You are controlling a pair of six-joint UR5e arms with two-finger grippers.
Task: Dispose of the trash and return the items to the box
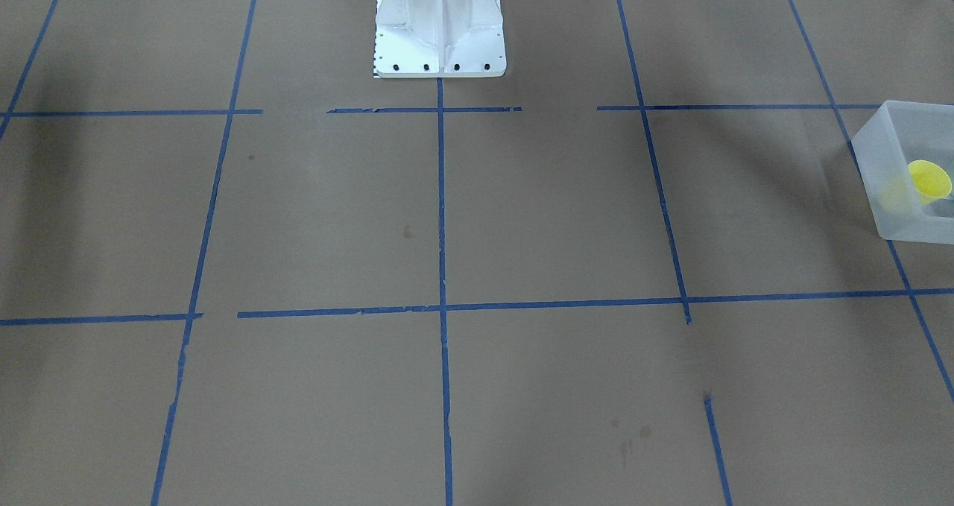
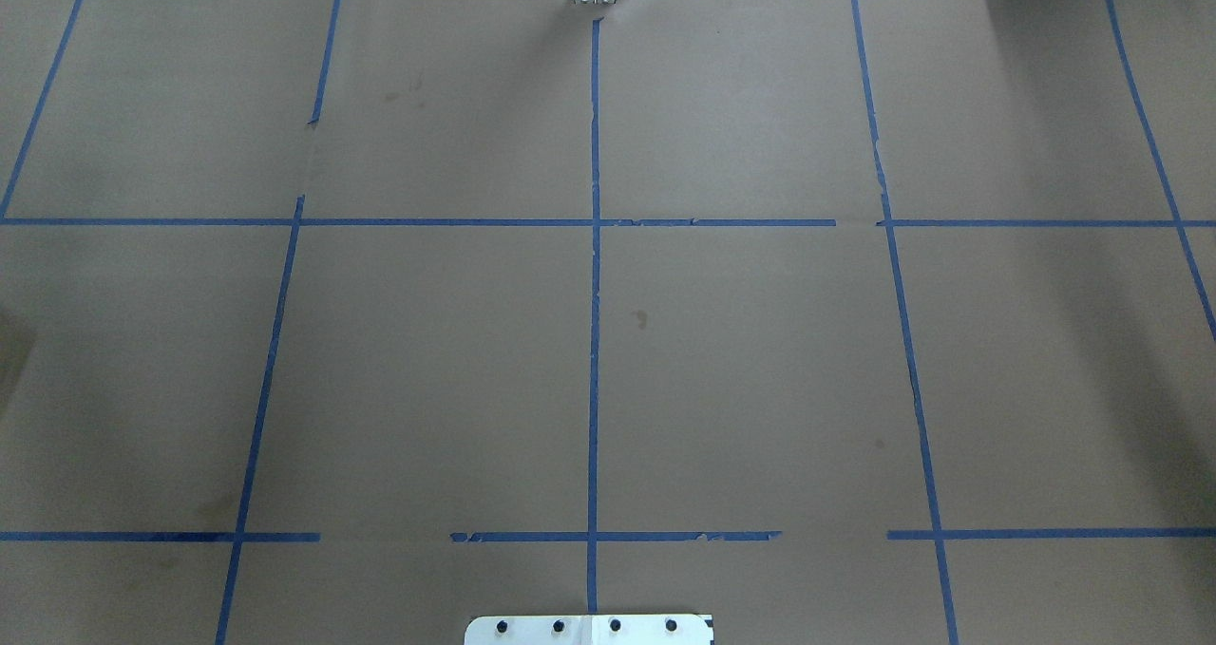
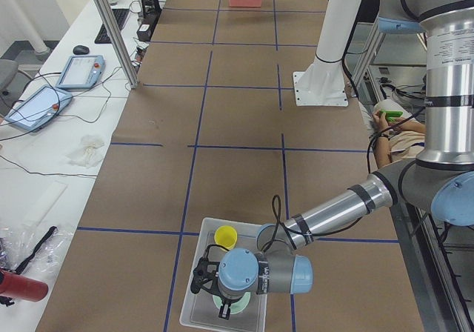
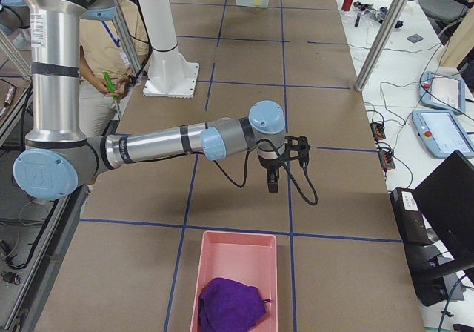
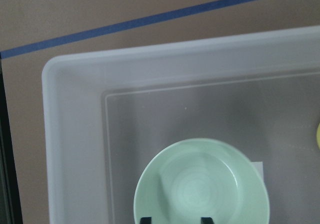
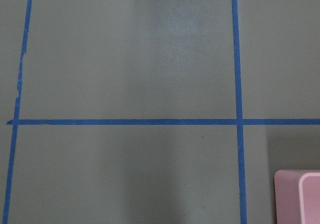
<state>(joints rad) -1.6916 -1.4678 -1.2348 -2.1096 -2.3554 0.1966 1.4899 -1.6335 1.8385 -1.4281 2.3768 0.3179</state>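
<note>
The frosted white box (image 1: 872,148) stands at the table's left end and also shows in the left view (image 3: 194,302). The yellow cup (image 1: 929,181) lies inside it at the far end (image 3: 226,236). The mint-green bowl (image 5: 200,194) sits upright on the box's floor (image 5: 75,134). My left gripper (image 5: 176,220) hangs over the bowl's near rim with its fingertips (image 5: 145,219) apart and nothing between them. My right gripper (image 4: 272,184) hovers above bare table near the pink tray; I cannot tell whether it is open or shut.
A pink tray (image 4: 237,243) with a purple cloth (image 4: 229,306) stands at the table's right end; its corner shows in the right wrist view (image 6: 300,199). The white robot pedestal (image 1: 440,36) stands at the table's robot side. Blue tape lines grid the brown table.
</note>
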